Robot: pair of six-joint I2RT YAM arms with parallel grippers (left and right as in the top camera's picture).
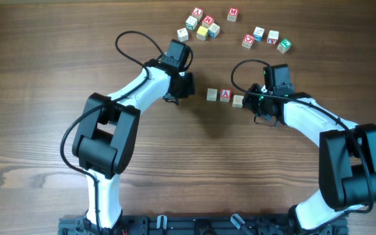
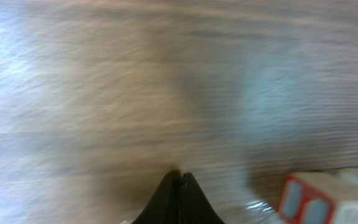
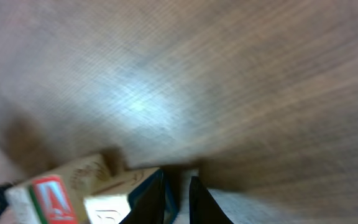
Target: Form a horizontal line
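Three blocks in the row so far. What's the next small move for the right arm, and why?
Probably: right gripper nudges the end block slightly away from the robot. Overhead, it sits a bit lower than the A block and tan block, and the gripper is right beside it.

White-shelled arms with black joints, black cables; fingers apparently black.

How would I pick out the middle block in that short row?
On the wooden table, below the scattered blocks, sits a short row of three. The middle block shows a red A on top, while its neighbours look plain tan.
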